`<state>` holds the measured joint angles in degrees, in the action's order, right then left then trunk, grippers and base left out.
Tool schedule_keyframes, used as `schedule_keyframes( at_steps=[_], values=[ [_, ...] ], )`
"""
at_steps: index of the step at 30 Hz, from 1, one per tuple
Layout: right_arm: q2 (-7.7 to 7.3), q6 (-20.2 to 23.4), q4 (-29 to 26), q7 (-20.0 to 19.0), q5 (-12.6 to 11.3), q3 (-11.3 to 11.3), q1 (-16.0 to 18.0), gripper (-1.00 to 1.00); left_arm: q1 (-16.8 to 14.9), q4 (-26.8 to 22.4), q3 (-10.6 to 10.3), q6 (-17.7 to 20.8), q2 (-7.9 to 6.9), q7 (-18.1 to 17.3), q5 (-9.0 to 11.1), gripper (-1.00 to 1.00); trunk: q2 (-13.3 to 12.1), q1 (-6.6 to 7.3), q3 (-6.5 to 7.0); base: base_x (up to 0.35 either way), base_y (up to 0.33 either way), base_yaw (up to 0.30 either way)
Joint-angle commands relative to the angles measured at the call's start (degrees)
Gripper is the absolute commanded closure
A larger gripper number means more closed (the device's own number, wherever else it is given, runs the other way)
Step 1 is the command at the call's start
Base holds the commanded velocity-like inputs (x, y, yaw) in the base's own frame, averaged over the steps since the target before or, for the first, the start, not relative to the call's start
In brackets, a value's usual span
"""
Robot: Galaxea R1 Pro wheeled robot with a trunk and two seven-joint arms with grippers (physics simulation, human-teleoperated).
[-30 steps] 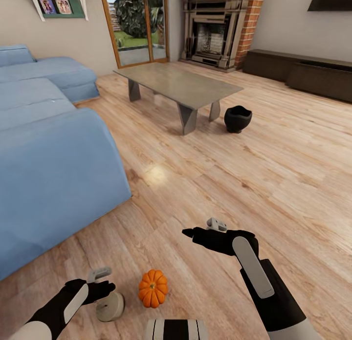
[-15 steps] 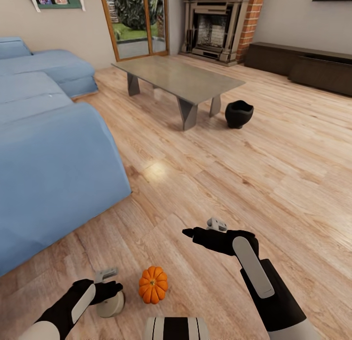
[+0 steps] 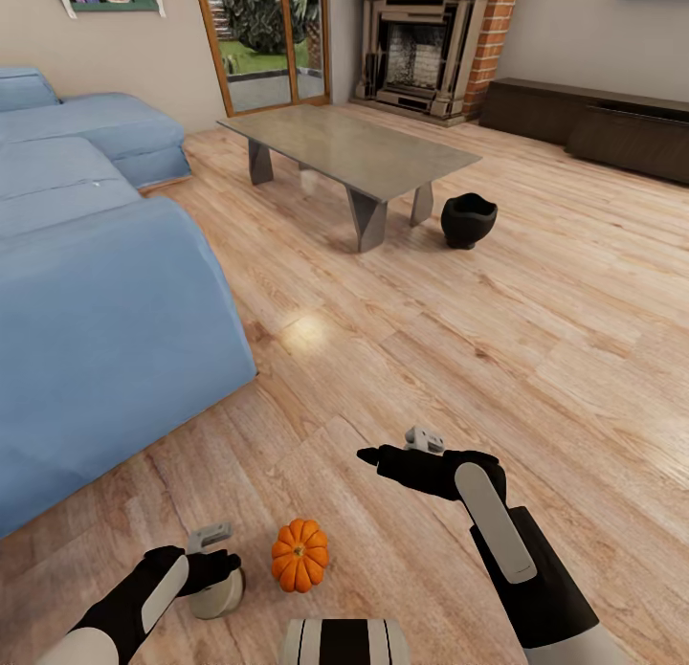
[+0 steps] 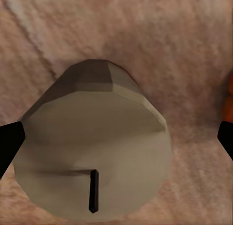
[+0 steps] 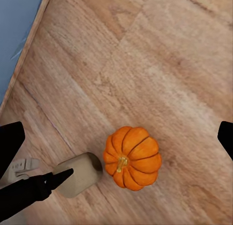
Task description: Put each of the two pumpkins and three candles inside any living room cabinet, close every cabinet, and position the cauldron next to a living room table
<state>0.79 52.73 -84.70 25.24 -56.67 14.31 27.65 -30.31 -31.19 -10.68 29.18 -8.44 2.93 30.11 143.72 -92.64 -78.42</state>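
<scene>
A grey-beige candle point(image 3: 216, 596) stands upright on the wood floor, close in front of me. My left gripper point(image 3: 218, 569) hangs just over it, open. In the left wrist view the candle point(image 4: 92, 152) sits between the two black fingertips, with a gap on one side. A bright-orange pumpkin point(image 3: 300, 555) rests just right of the candle. My right gripper point(image 3: 375, 454) hovers above and beyond it, open and empty. The pumpkin point(image 5: 132, 157) is below and to the left of that gripper. The black cauldron point(image 3: 468, 220) stands on the floor beside the low table point(image 3: 354, 153). The dark-brown cabinet point(image 3: 598, 129) lines the far right wall.
A large blue sofa point(image 3: 96, 292) fills the left side, its corner near the candle. A brick fireplace point(image 3: 421, 53) and a glass door point(image 3: 263, 38) are at the back. Open wood floor stretches between me and the table.
The camera tilted slightly, shifting the whole room. My left gripper moved a little closer over the candle. The right arm, pumpkin and candle stayed put.
</scene>
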Motion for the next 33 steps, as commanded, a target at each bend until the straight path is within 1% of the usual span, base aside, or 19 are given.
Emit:
schedule_keyframes(
  at_steps=[1,17,24,29,33],
  values=[
    [0.01,0.1,0.0,0.6,-0.6,0.0,0.0,-1.0,0.0,-0.1,-0.4,0.1,-0.08,0.3,0.5,-1.0,0.0,0.01,-0.04,0.0,0.0,0.0],
    [0.0,0.1,-0.1,0.5,-0.6,0.0,0.0,-1.0,0.0,-0.1,-0.4,0.1,-0.08,1.0,0.5,-1.0,0.0,0.01,-0.04,0.0,0.0,0.0],
    [0.0,0.1,-0.1,0.5,-0.6,0.0,0.0,-1.0,0.0,-0.1,-0.3,-0.5,0.0,4.4,0.6,-1.0,0.0,0.01,-0.04,0.0,0.0,0.0],
    [0.04,0.1,-0.1,0.5,-0.6,0.0,0.0,-1.0,0.0,-0.1,-0.3,-0.8,0.16,5.2,0.6,-1.0,0.0,0.01,-0.04,0.0,0.0,0.0],
    [0.0,0.1,-0.1,0.5,-0.6,0.0,0.0,-1.0,0.0,-0.1,-0.3,-0.8,0.18,5.2,0.5,-1.0,0.1,-0.09,-0.93,0.0,0.0,0.0]
  ],
)
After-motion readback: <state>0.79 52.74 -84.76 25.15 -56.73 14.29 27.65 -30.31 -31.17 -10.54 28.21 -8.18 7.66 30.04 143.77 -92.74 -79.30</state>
